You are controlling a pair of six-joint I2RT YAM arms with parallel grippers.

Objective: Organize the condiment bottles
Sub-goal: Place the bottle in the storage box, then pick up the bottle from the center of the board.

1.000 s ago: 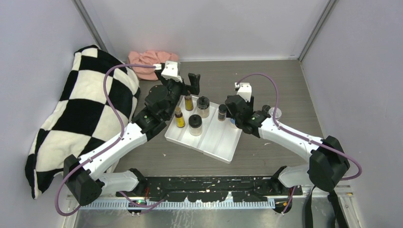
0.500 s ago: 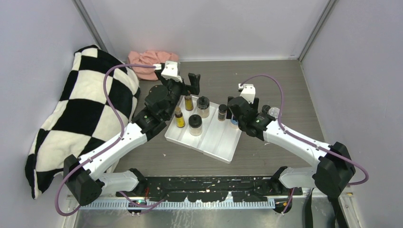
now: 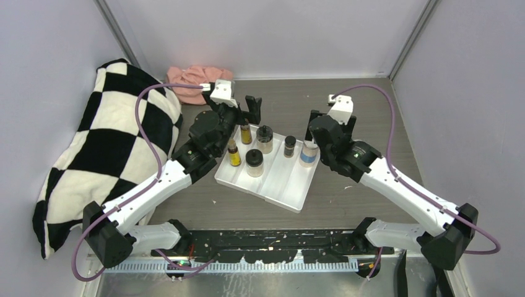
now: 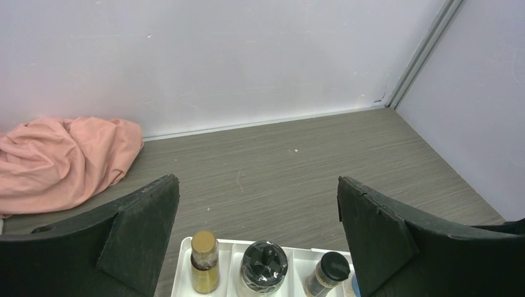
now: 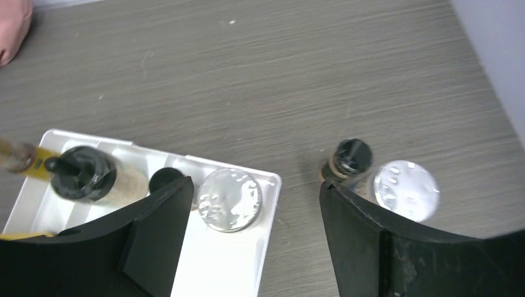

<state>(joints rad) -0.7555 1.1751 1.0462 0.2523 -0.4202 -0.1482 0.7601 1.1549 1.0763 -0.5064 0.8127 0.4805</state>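
A white tray [image 3: 282, 182] holds two slim yellow bottles [image 3: 246, 132] [image 3: 233, 153], two black-lidded beige jars [image 3: 265, 138] [image 3: 254, 162], a tiny dark bottle [image 3: 290, 146] and a silver-lidded shaker [image 3: 308, 153]. My right gripper [image 3: 330, 128] hangs open above the tray's far right corner, apart from the shaker [image 5: 229, 199]. On the table to its right stand another tiny dark bottle [image 5: 350, 158] and a second shaker [image 5: 405, 184]; the arm hides both in the top view. My left gripper [image 3: 241, 114] hovers open and empty over the tray's far left end [image 4: 186, 247].
A pink cloth [image 3: 195, 80] lies at the back left by the wall. A black-and-white checkered cushion [image 3: 105, 148] leans against the left wall. Grey walls close in the back and both sides.
My right gripper opened wider, let go of the silver-lidded shaker at the tray's far right corner, and rose away to the right. The left arm stayed still.
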